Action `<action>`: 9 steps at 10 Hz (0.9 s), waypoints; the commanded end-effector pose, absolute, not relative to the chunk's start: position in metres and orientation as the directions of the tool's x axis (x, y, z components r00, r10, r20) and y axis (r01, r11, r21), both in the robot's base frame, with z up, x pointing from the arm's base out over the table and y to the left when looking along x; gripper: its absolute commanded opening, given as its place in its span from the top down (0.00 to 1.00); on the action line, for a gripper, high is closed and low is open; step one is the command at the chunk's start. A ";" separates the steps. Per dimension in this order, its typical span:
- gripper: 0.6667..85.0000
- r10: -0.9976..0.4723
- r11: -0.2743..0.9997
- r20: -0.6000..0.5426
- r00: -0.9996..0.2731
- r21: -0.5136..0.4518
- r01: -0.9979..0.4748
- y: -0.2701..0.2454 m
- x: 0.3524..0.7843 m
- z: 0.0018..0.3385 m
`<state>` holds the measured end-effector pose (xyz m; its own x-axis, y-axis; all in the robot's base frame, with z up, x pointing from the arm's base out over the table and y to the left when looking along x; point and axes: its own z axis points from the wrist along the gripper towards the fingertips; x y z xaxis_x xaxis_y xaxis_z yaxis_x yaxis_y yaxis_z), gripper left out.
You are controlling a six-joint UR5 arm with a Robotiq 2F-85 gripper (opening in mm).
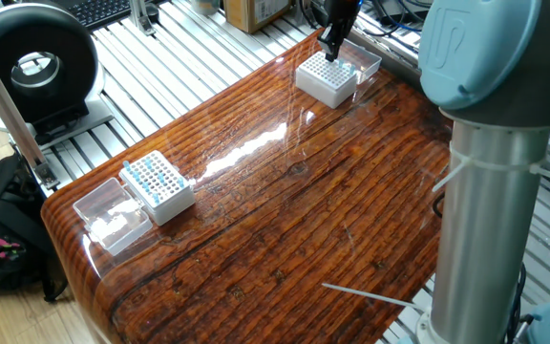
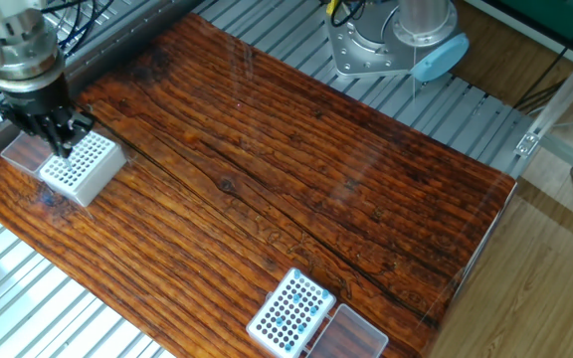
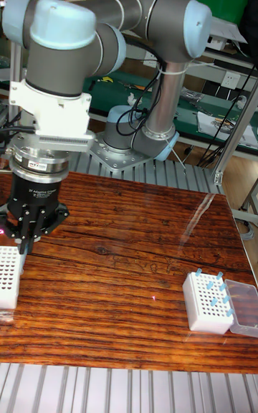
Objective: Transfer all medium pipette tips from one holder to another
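Note:
A white holder (image 1: 158,182) with several medium pipette tips, their tops light blue, stands at the near left. It shows again as the white holder (image 2: 291,310) and the white holder (image 3: 208,302). A second white holder (image 1: 327,79) stands at the far end, also seen as the second holder (image 2: 80,164) and the second holder (image 3: 7,277). My gripper (image 2: 63,146) hangs pointing down just over this second holder's back edge. Its fingers are drawn together. A tip between them is too small to make out. In the other views my gripper (image 1: 332,45) and gripper (image 3: 26,242) sit at the same spot.
A clear lid (image 1: 113,212) lies beside the holder with the tips, and another clear lid (image 2: 23,151) lies behind the second holder. The arm's base (image 2: 381,45) is bolted on the slatted frame beyond the wooden table (image 2: 296,189).

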<state>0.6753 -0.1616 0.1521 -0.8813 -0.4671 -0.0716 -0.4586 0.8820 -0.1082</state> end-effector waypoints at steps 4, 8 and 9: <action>0.99 -0.306 0.951 -0.088 -0.948 0.017 -0.308 -0.015 0.684 0.153; 0.99 -0.107 0.994 -0.104 -0.989 0.002 -0.108 0.081 0.657 0.147; 0.99 -0.150 0.989 -0.096 -0.984 -0.029 -0.148 0.069 0.655 0.147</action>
<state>0.6700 0.0371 0.1490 -0.9759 -0.1973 -0.0931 -0.1961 0.9803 -0.0214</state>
